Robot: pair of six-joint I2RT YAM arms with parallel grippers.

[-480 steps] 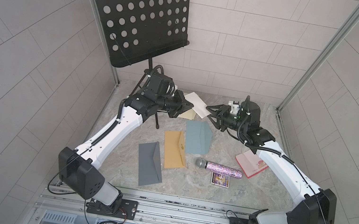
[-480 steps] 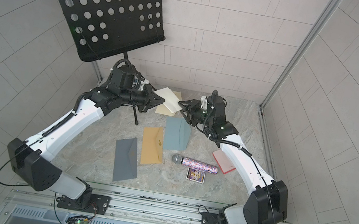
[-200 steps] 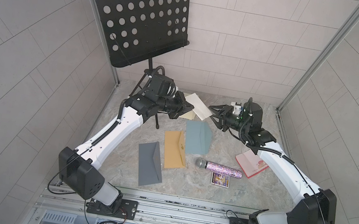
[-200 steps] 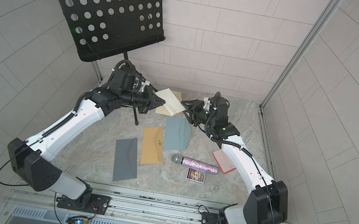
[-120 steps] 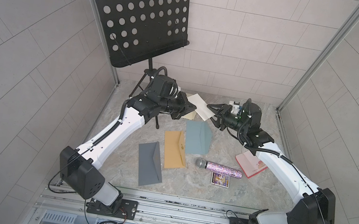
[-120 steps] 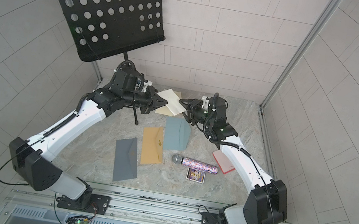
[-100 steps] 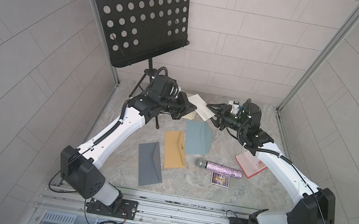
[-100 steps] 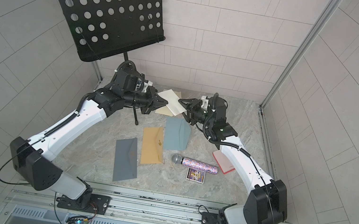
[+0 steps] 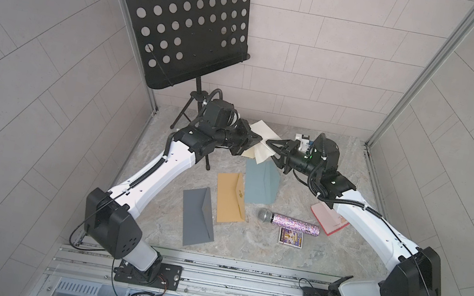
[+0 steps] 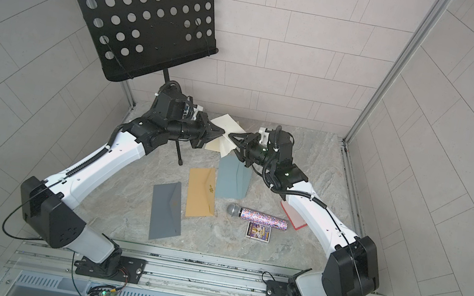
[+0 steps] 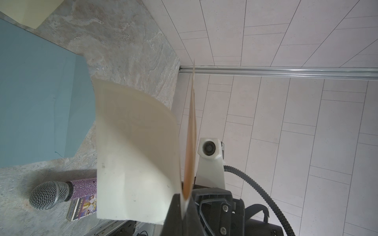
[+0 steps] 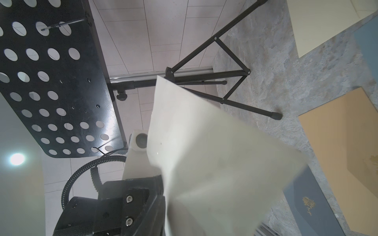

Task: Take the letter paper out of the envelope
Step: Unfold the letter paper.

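Envelope (image 9: 262, 128) sits pinched in the fully closed left gripper (image 9: 258, 140), held clear of the table (image 9: 244, 245), presumably so its mouth faces the right gripper (image 9: 270, 148) — jaws part-narrowed at its edge; whether they hold the letter paper, I cannot tell.

Robotics test booth: two white-and-black arms (image 9: 159, 171) stand bolted to a metal rail (image 9: 239, 279) at the front of a stone-patterned table (image 9: 292, 257). Pale tiled panels (image 9: 311, 53) and metal corner posts (image 9: 412, 87) close it in, and a music stand (image 9: 191, 25) and microphone (image 9: 288, 222) sit inside.
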